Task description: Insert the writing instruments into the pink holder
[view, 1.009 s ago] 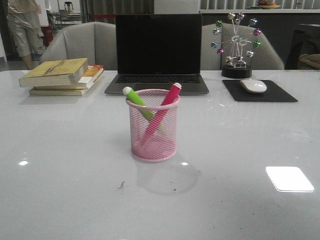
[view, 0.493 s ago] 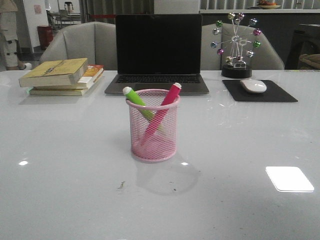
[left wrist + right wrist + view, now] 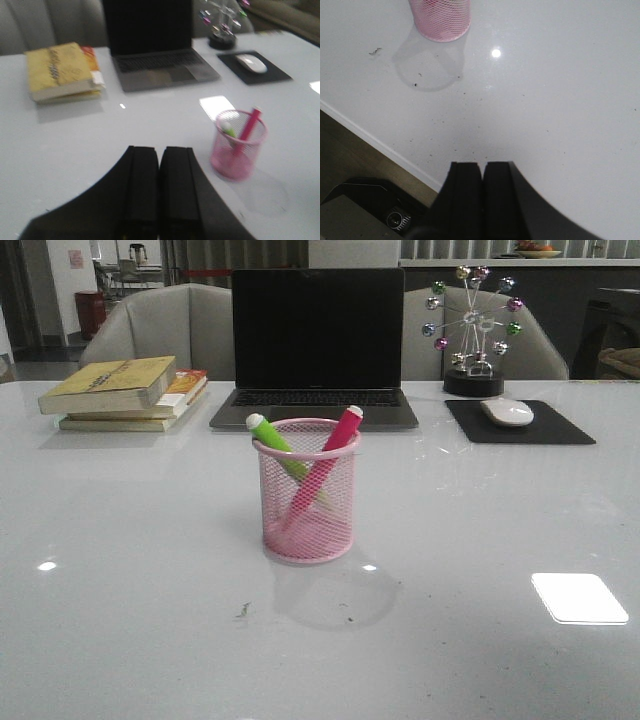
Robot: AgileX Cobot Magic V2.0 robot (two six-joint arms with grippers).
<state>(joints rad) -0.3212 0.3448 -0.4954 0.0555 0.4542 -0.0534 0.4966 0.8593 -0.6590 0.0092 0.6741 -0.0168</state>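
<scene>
The pink holder (image 3: 306, 490) stands upright in the middle of the white table. Inside it lean the lime green marker (image 3: 278, 446) and the hot pink marker (image 3: 330, 445), crossed, white ends above the rim. No arm shows in the front view. In the left wrist view my left gripper (image 3: 159, 149) is shut with nothing in it, well short of the pink holder (image 3: 238, 146), where the pink marker (image 3: 248, 124) and green marker (image 3: 229, 131) show. My right gripper (image 3: 483, 164) is shut and empty near the table's front edge; only the pink holder's base (image 3: 440, 18) appears there.
An open laptop (image 3: 316, 345) stands behind the holder. Stacked books (image 3: 125, 391) lie at the back left. A mouse (image 3: 507, 411) on a black pad (image 3: 518, 422) and a ball ornament (image 3: 472, 330) are at the back right. The table edge (image 3: 380, 145) runs beside the right gripper.
A person at the back left has walked out of view. The holder and markers have not moved.
</scene>
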